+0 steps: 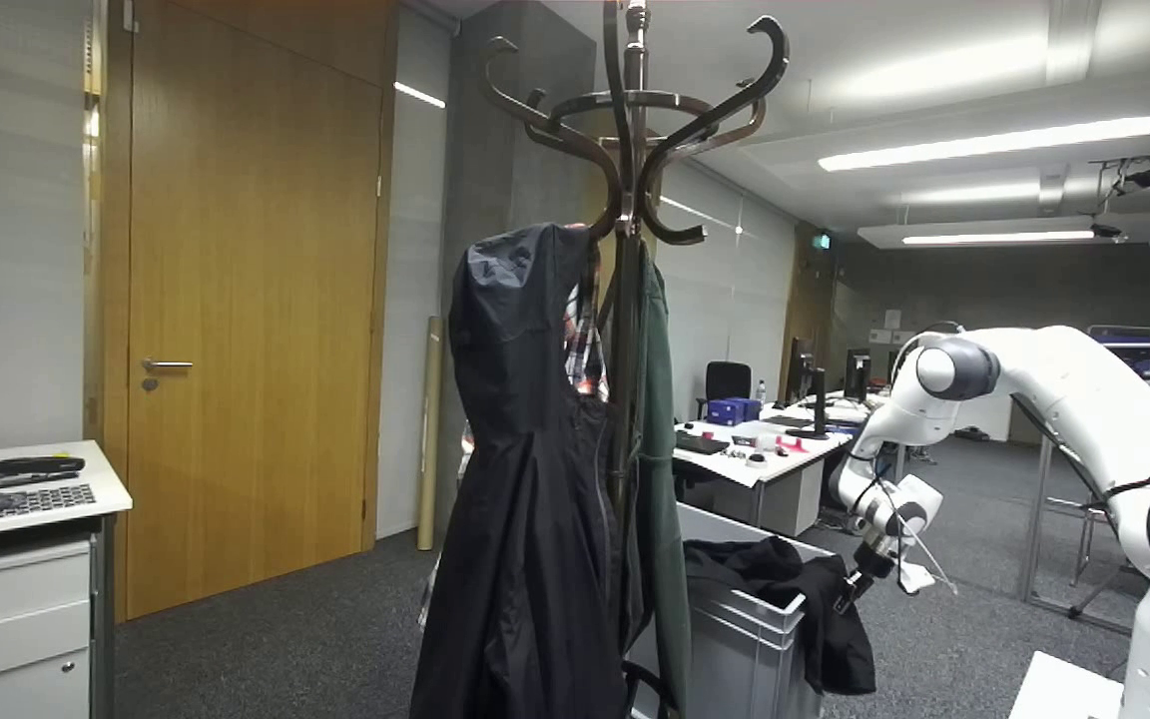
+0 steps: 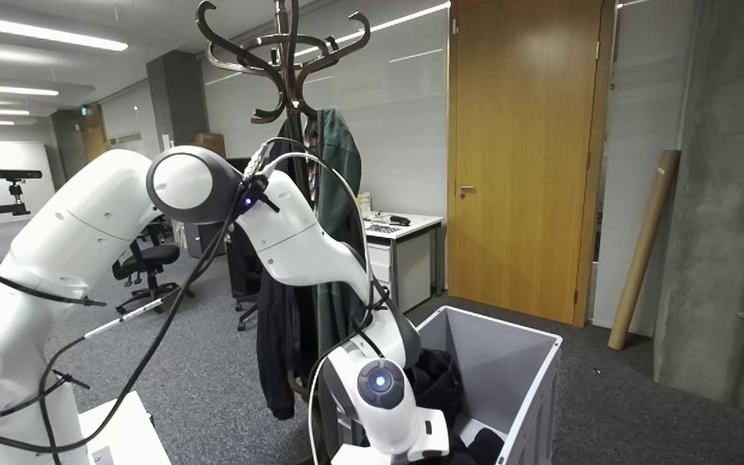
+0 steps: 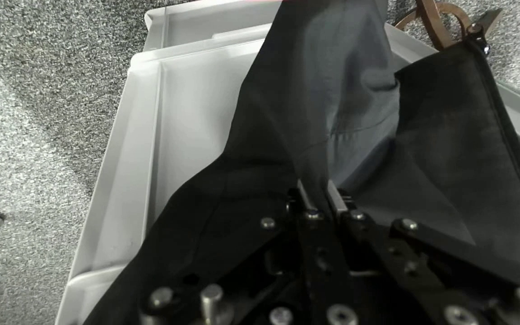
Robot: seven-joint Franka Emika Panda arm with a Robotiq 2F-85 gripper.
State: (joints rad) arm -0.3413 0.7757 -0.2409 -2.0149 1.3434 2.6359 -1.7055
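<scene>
My gripper [image 3: 322, 196] is closed on a fold of black cloth [image 3: 282, 117] in the wrist view; the cloth fills the narrow gap between its pads. The cloth spreads on both sides of the fingers and over the grey plastic box [image 3: 192, 104]. In an exterior view the gripper [image 1: 847, 596] points down at the box's edge, against black cloth [image 1: 840, 649] that hangs over the rim outside. More black cloth lies heaped in the box. In an exterior view the box [image 2: 507, 323] shows with dark cloth [image 2: 440, 381] inside; the fingers are hidden or out of frame there.
A dark wooden coat stand [image 1: 623, 330] stands close beside the box, also seen in an exterior view [image 2: 291, 84]. A black hooded jacket [image 1: 525, 479] and a green garment [image 1: 660, 469] hang on it. Desks [image 1: 735, 464] stand behind. A cardboard tube [image 2: 644, 252] leans on the wall.
</scene>
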